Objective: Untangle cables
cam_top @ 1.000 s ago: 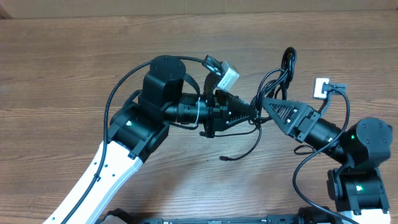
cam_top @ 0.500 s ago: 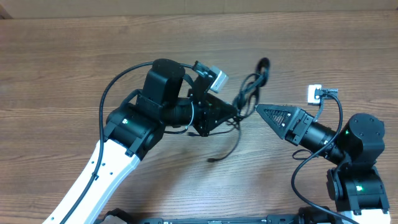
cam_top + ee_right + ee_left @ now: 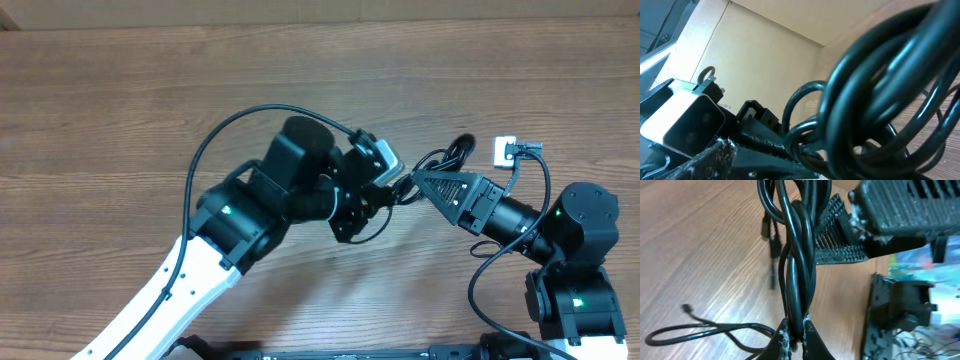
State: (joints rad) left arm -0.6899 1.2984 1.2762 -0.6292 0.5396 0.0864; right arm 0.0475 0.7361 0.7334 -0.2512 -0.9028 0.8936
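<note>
My left gripper [image 3: 392, 190] is shut on a twisted bunch of thin black cables [image 3: 797, 255], pinched between its fingertips [image 3: 785, 339] and lifted off the wooden table. In the overhead view the bunch [image 3: 452, 155] loops up just behind my right gripper [image 3: 414, 183]. That gripper points left and nearly meets the left one. Its ribbed fingers [image 3: 840, 255] stand spread, open, right beside the strands. One loose cable [image 3: 705, 327] hangs in the air, ending in a small plug [image 3: 686, 308]. The bunch [image 3: 880, 100] fills the right wrist view, very close.
The left arm [image 3: 240, 215] stretches diagonally across the table's middle. The right arm's base [image 3: 580, 260] stands at the right, with its thick black wire [image 3: 545, 175] arching over it. A brown wall [image 3: 300, 10] runs along the table's far edge.
My left gripper has moved lower with the cables. The right gripper shifted slightly and then held still.
</note>
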